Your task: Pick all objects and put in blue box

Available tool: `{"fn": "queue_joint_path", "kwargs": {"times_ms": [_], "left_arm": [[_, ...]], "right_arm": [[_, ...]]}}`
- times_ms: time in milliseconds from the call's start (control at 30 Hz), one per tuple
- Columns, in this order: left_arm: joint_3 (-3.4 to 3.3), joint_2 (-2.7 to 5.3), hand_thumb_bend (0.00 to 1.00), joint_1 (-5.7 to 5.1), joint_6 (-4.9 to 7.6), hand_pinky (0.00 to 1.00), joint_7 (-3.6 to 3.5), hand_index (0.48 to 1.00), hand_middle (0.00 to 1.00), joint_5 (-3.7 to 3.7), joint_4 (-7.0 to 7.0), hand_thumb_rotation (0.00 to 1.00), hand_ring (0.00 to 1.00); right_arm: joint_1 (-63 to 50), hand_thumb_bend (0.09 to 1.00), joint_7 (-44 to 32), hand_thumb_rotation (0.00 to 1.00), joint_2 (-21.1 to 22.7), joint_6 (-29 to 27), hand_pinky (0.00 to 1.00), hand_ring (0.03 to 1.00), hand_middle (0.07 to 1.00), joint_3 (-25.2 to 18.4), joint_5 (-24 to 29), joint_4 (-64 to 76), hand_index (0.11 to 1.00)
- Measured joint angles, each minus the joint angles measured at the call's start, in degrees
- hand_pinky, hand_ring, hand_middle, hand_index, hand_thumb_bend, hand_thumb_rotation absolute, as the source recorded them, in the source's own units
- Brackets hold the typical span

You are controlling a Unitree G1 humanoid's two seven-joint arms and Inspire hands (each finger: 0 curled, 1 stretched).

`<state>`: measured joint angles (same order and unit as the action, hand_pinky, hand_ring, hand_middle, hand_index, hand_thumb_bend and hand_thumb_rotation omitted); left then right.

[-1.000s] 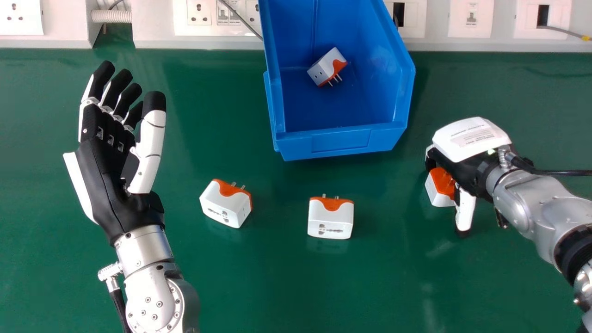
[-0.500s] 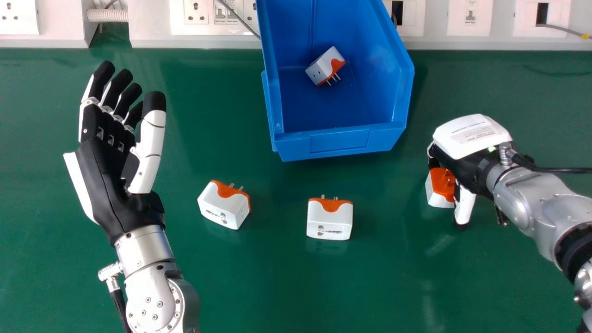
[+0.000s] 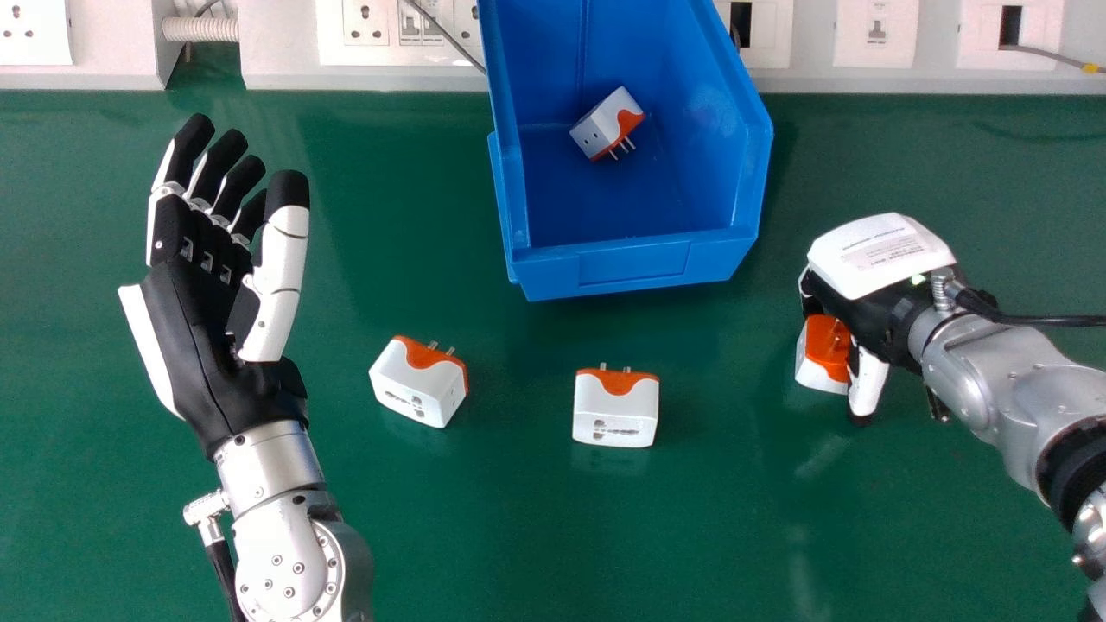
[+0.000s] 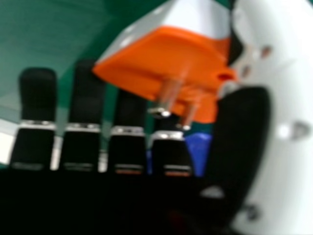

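1. Standing loose on the counter (image 3: 518, 527), the middle plug (image 3: 615, 410) and left plug (image 3: 418, 384) await picking.
2. Left hand (image 3: 194, 345) idles, open.
3. Right hand (image 3: 881, 259) pinches the right plug (image 3: 827, 345), thumb opposing fingers for lifting; how firmly, I can't tell.
4. Box (image 3: 635, 265) faces inward for easy drops; the inner plug (image 3: 607, 125) lies inside.

Smooth plastic, satin metal
The blue box (image 3: 635, 264) looks like smooth, faintly shiny plastic; the green tabletop (image 3: 518, 536) is smooth and glossy, with pale reflections. The plug adapter (image 4: 156, 61) at the right hand (image 3: 881, 259) has a smooth plastic shell and shiny metal pins (image 4: 168, 95). The left hand (image 3: 194, 328) pairs matt black surfaces with smooth white ones, above a forearm (image 3: 268, 458) of satin, silvery metal.
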<state>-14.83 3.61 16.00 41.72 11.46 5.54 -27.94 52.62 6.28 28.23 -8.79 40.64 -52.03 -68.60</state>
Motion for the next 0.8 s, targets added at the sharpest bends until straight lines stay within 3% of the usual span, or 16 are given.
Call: {"fn": "queue_joint_path", "kwargs": {"times_ms": [667, 800], "left_arm": [[0.01, 0.05, 0.70, 0.00, 0.04, 0.77, 0.12, 0.815, 0.81, -0.02, -0.01, 0.40, 0.79], [0.00, 0.05, 0.70, 0.00, 0.09, 0.77, 0.10, 0.815, 0.81, -0.02, -0.01, 0.40, 0.79]], "right_arm": [[-0.6, 0.503, 0.1, 0.00, 1.0, -0.5, 0.33, 0.437, 0.498, -2.0, 1.8, 0.8, 0.561], [-0.7, 0.502, 0.1, 0.00, 1.4, 0.1, 0.33, 0.439, 0.499, -4.1, 2.6, 2.5, 0.557]]}}
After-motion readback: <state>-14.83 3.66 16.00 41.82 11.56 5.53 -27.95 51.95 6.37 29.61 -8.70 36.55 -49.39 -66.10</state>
